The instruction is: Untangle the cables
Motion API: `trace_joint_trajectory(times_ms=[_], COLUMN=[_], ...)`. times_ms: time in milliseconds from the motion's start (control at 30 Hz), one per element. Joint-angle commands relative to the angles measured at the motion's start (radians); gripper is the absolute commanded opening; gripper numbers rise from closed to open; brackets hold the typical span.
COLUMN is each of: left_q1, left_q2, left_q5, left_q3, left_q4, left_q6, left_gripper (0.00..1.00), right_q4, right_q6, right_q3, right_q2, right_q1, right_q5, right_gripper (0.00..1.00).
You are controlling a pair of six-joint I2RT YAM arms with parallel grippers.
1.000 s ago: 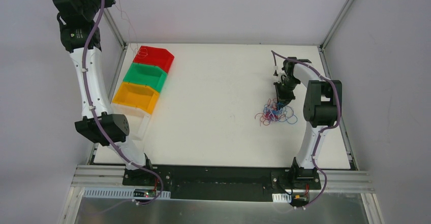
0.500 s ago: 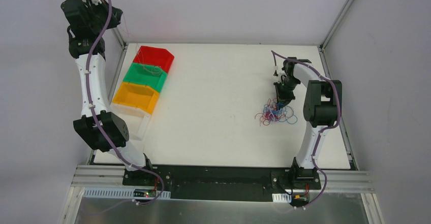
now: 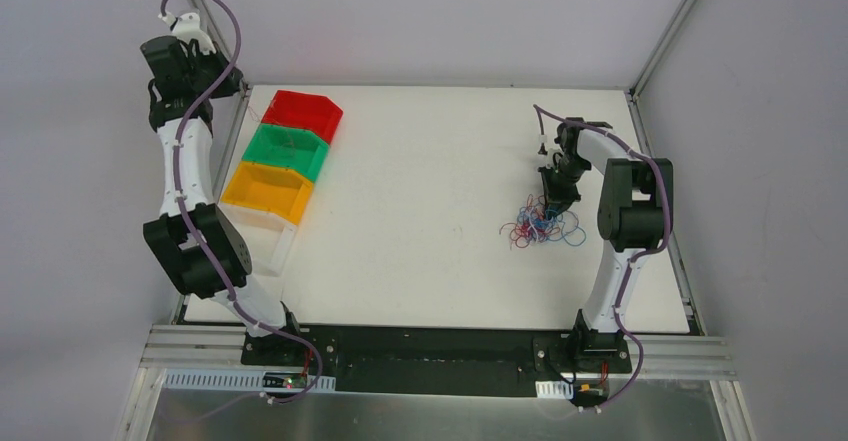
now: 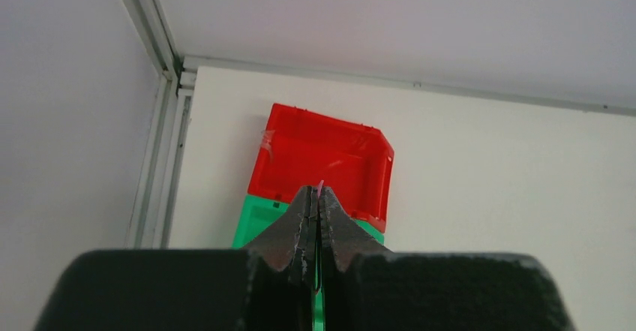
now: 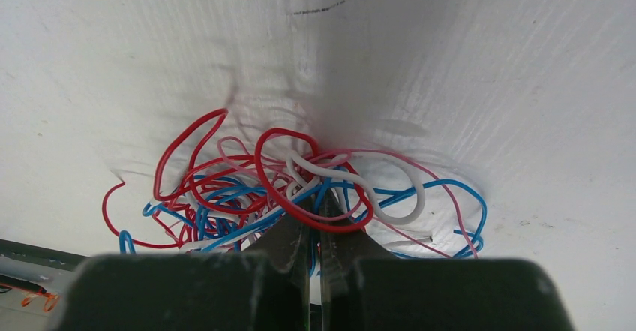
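Note:
The cables are a small red, blue and white tangle (image 3: 535, 226) on the white table at the right, seen close in the right wrist view (image 5: 225, 188). My right gripper (image 3: 556, 199) points down into the tangle's far edge. Its jaws (image 5: 315, 209) are closed to a thin slit with a blue strand in it, and a red loop lies across the tips. My left gripper (image 3: 228, 85) is raised at the table's far left corner, above the red bin. Its jaws (image 4: 318, 196) are shut on a hair-thin pink-red cable (image 4: 321, 186), whose end sticks out at the tips.
Red bin (image 3: 325, 111), green bin (image 3: 310, 156) and yellow bin (image 3: 295, 201) stand in a row along the left edge; red (image 4: 330, 158) and green (image 4: 255, 226) show in the left wrist view. A pale tray (image 3: 275, 241) lies below them. Metal frame rails border the table.
My left arm has come down from high above the far left corner but is still well above the table, with the thin cable still in its jaws. The right arm and the tangle have barely moved.

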Motion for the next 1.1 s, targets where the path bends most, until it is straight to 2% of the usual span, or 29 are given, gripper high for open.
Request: trace_joint_trajectory(times_ms=[0, 133, 533, 800, 833, 967, 1067], left_q1=[0.005, 0.004, -0.008, -0.012, -0.012, -0.011, -0.011], left_q2=[0.033, 0.097, 0.29, 0.295, 0.277, 0.193, 0.132], left_q5=[0.086, 0.146, 0.172, 0.158, 0.171, 0.189, 0.15], left_q3=[-0.051, -0.08, -0.123, -0.158, -0.154, -0.108, -0.05], left_q4=[0.038, 0.03, 0.028, -0.066, -0.087, -0.17, -0.24], left_q6=[0.066, 0.054, 0.101, 0.196, 0.197, 0.185, 0.197], left_gripper=[0.0, 0.0, 0.0, 0.0, 0.06, 0.46, 0.63], right_q4=[-0.025, -0.024, -0.027, -0.028, -0.028, -0.023, -0.01], right_q6=[0.009, 0.015, 0.029, 0.03, 0.032, 0.043, 0.054], right_q3=[-0.034, -0.042, -0.063, -0.069, -0.067, -0.054, -0.052], right_q2=[-0.027, -0.025, -0.039, -0.06, -0.064, -0.082, -0.104], right_q1=[-0.004, -0.004, -0.004, -0.003, -0.003, -0.003, -0.002], right_q5=[0.007, 0.002, 0.002, -0.024, -0.037, -0.12, -0.182], right_gripper=[0.0, 0.0, 0.0, 0.0, 0.0, 0.0, 0.0])
